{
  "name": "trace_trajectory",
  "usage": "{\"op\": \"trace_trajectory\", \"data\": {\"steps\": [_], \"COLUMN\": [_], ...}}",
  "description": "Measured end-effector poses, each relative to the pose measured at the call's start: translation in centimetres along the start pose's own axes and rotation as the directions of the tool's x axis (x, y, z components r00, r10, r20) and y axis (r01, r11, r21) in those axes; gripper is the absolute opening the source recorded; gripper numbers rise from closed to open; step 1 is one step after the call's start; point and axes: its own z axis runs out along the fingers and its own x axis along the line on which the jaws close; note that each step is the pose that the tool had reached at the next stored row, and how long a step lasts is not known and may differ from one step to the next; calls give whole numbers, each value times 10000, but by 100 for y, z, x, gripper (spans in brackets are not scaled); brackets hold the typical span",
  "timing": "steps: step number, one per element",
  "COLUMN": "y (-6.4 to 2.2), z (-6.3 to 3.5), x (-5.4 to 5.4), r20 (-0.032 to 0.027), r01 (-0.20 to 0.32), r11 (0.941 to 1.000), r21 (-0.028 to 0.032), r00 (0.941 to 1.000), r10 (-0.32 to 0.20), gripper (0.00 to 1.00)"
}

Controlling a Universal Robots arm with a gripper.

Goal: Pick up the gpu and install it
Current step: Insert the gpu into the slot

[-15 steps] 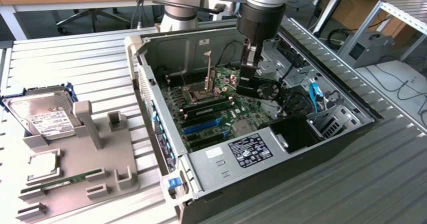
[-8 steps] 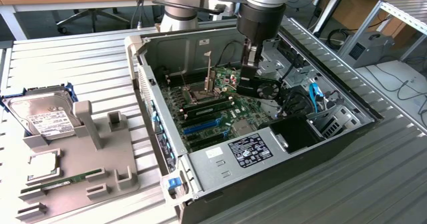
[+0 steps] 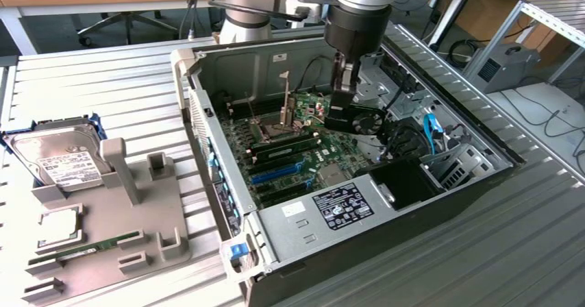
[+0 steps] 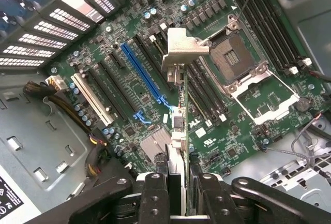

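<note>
Gripper (image 3: pixel 346 118) first, in the exterior view: your arm reaches down into the open computer case (image 3: pixel 457 183), which lies on its side on the slatted tabletop (image 3: pixel 512 252). The gripper is clamped on the gpu (image 3: pixel 340 109), holding it on edge above the motherboard (image 3: pixel 302 153), with the black fan facing the exterior view's camera and the green board rising behind the fingers. To the exterior view's left, well apart from the case, you can see a grey parts holder (image 3: pixel 137 218) carrying a hard drive (image 3: pixel 59 160) and a memory stick (image 3: pixel 96 247).

In the wrist view, you look straight down the card. The gpu (image 4: pixel 178 105) shows edge-on, its silver bracket (image 4: pixel 182 48) at the far end, and the two black fingers (image 4: pixel 155 198) pinch it from both sides. Below it lies the motherboard (image 4: pixel 248 125); the card hangs just beside the blue expansion slot (image 4: pixel 142 76) and at a clear angle to it, not seated in any slot. The empty processor socket (image 4: pixel 230 58) sits near the bracket.
</note>
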Motion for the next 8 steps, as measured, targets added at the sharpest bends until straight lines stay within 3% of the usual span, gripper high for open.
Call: {"op": "trace_trajectory", "data": {"steps": [4,6,8], "y": [0,0,0], "z": [0,0,0], "x": [0,0,0], "r20": [24,78,131], "r01": [287,949,1621], "r11": [9996,9955,9868], "r21": [8,31,58], "r00": [9996,9955,9867], "r10": [-287,-949,-1622], "gripper": [27,27,27]}}
